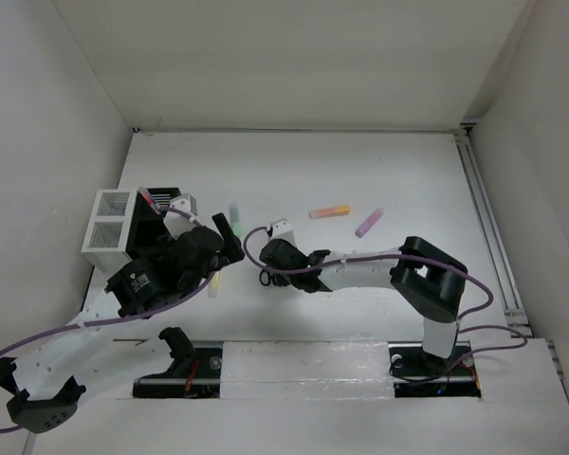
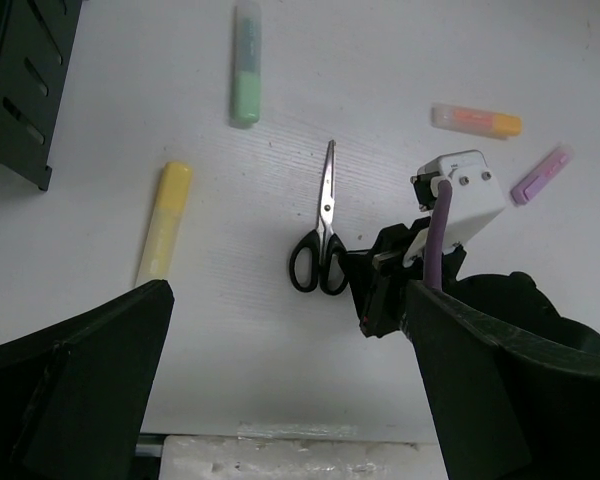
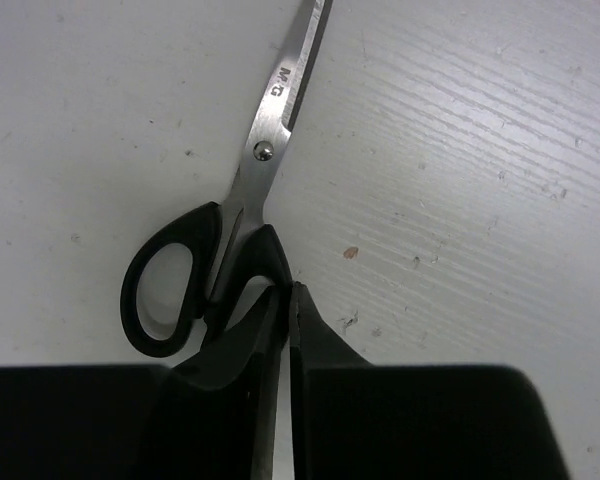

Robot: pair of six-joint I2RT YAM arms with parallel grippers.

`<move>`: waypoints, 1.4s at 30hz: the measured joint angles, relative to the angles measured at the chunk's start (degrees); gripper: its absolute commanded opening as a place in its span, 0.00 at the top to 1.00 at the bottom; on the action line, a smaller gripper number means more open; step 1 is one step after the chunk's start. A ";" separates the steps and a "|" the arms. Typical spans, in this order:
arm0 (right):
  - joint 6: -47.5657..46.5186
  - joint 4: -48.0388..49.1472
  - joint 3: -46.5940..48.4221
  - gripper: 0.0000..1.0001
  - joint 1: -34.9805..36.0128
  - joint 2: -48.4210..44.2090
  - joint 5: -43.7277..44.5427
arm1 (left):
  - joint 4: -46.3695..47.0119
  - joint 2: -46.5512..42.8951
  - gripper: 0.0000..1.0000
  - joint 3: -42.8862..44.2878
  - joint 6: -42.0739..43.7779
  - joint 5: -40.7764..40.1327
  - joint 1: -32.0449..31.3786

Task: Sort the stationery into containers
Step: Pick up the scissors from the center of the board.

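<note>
Right now my right claw [image 3: 285,300] is clenched almost to a slit over one loop of the black-handled steel scissors [image 3: 263,150]. That loop vanishes under the fingertips, so I read this as a pinch on the handle rim, the only part thick enough to catch on a tool lying flat. The scissors rest on the white table [image 1: 360,161], blades closed and pointing to about one o'clock from the claw in its own camera, with the free loop at nine. I judge the grip off-centre, so the blades may droop on a lift.

From above, the stubby yellow highlighter [image 2: 165,220] lies at nine o'clock of the claw, the pale green highlighter [image 2: 245,70] at eleven, the orange-and-yellow highlighter [image 2: 477,120] at one and the purple highlighter [image 2: 540,175] at two, all loose and apart. The slatted black organiser box [image 2: 20,90] and the white two-compartment box [image 1: 109,232] stand together at ten o'clock, the likely destination. My left claw [image 2: 288,330] hangs released, fingers spread wide, between boxes and scissors.
</note>
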 measured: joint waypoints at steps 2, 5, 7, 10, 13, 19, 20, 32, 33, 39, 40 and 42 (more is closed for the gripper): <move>0.35 0.17 -0.02 1.00 0.00 0.02 -0.11 | 0.00 0.11 0.01 0.00 0.00 0.00 0.00; 0.66 0.70 -0.26 1.00 0.00 0.00 0.00 | 0.00 0.11 0.01 0.00 0.00 -0.04 0.00; 0.83 1.70 -1.38 1.00 0.00 -0.59 0.17 | 0.02 0.11 0.01 0.00 0.02 -0.04 0.00; 1.18 4.20 -4.79 1.00 0.00 -2.71 0.74 | 0.02 0.11 0.01 0.00 0.09 0.00 0.00; 0.90 4.17 -9.64 1.00 0.00 -7.43 2.10 | 0.44 0.35 0.01 0.00 0.50 0.72 0.00; -1.38 4.37 -14.80 1.00 0.00 -19.43 6.10 | 4.22 2.34 0.01 -1.22 1.60 3.21 0.00; -1.81 4.92 -15.02 1.00 0.00 -20.87 6.56 | 4.90 2.80 0.01 -1.66 1.79 3.85 0.00; -9.84 10.97 -24.90 1.00 0.00 -40.54 7.69 | 23.50 4.68 0.01 -5.16 7.54 17.99 0.00; -10.82 11.50 -25.51 1.00 0.00 -42.47 6.82 | 25.18 4.70 0.01 -5.16 8.17 18.75 0.00; -15.19 14.34 -26.73 1.00 0.02 -53.24 1.03 | 35.19 6.78 0.01 -5.88 11.82 23.45 0.07; -15.74 14.84 -26.75 1.00 0.00 -54.73 0.15 | 36.52 7.02 0.01 -6.38 12.24 24.17 0.07; -16.68 15.69 -26.75 1.00 0.02 -57.24 -1.36 | 38.51 7.32 0.02 -7.10 12.94 25.79 0.42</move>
